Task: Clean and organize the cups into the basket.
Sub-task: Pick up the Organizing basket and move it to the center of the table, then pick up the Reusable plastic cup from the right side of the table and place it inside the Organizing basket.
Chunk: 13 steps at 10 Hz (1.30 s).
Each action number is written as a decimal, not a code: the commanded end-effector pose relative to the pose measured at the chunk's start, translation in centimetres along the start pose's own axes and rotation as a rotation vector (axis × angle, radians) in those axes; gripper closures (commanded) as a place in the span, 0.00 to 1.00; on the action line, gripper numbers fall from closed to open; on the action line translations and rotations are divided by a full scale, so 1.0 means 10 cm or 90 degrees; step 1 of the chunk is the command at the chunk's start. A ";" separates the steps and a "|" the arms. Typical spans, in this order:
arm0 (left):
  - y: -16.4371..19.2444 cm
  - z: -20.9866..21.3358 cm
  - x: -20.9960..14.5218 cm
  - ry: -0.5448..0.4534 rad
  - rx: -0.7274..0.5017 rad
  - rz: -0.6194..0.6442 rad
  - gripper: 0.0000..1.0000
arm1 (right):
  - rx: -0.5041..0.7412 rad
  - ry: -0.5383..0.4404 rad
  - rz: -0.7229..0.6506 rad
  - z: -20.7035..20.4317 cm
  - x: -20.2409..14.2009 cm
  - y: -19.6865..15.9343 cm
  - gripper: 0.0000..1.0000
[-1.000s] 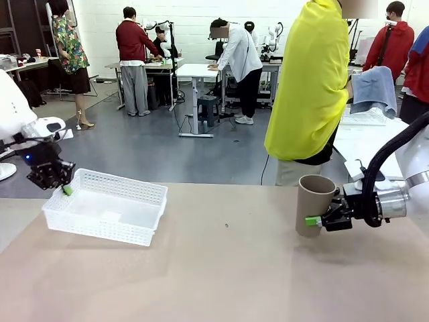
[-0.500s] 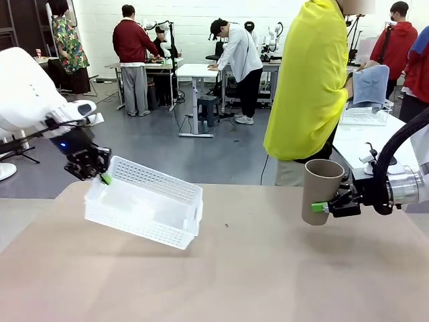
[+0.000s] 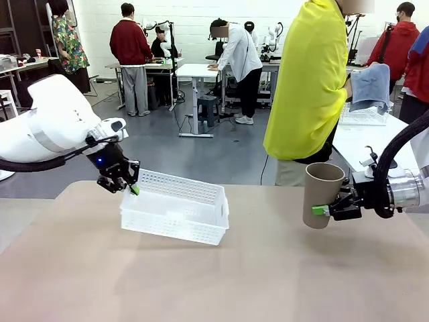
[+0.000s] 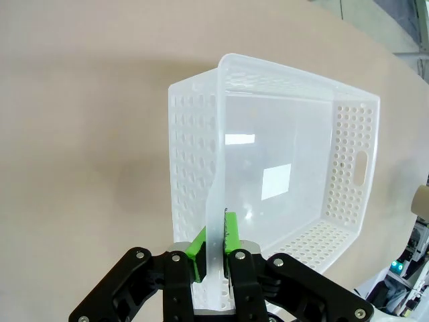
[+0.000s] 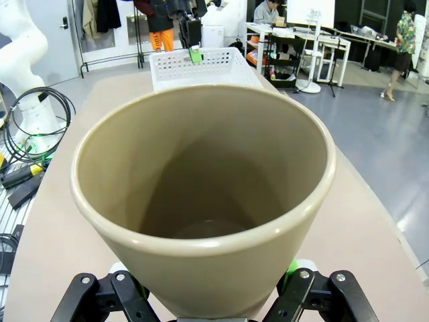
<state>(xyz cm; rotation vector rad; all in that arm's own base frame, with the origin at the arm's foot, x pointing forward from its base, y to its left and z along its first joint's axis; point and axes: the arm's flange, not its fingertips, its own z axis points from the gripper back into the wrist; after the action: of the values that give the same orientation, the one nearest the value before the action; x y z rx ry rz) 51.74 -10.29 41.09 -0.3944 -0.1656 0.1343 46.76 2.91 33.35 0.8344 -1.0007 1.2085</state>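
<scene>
Over tan table (image 3: 221, 285): tilted basket (image 3: 175, 216); desks (image 3: 196, 70), people (image 3: 131, 57) behind.

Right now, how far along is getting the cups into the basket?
Done: nothing is stowed yet; the left wrist view shows the basket empty. In hand: the left end effector grips the basket's rim and holds it tilted over the table, while the right end effector holds a tan cup upright, well apart from the basket. Left: that cup must go into the basket, then any others.
</scene>
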 end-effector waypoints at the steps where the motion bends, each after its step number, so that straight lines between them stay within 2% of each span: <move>1: -0.22 -0.08 0.01 -0.003 -0.008 0.003 1.00 | -0.001 0.000 -0.002 0.05 0.03 0.05 0.17; 7: -0.66 -0.47 -0.29 0.052 0.005 -0.039 1.00 | -0.004 -0.005 -0.009 -0.03 0.08 -0.02 0.17; 11: -0.87 -0.75 -0.55 0.085 0.023 -0.096 1.00 | -0.013 -0.004 -0.012 -0.04 0.13 -0.08 0.17; 12: -0.89 -0.79 -0.59 0.085 0.027 -0.104 1.00 | -0.012 -0.006 -0.016 -0.04 0.11 -0.08 0.17; 13: -0.87 -0.77 -0.57 0.065 0.032 -0.076 1.00 | -0.008 -0.003 -0.016 -0.02 0.08 -0.06 0.17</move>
<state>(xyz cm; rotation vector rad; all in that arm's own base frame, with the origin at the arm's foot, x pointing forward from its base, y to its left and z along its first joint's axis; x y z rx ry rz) 48.32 -22.10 36.77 -0.3707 -0.0483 -0.0409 47.21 3.07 33.95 0.8349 -1.0040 1.2027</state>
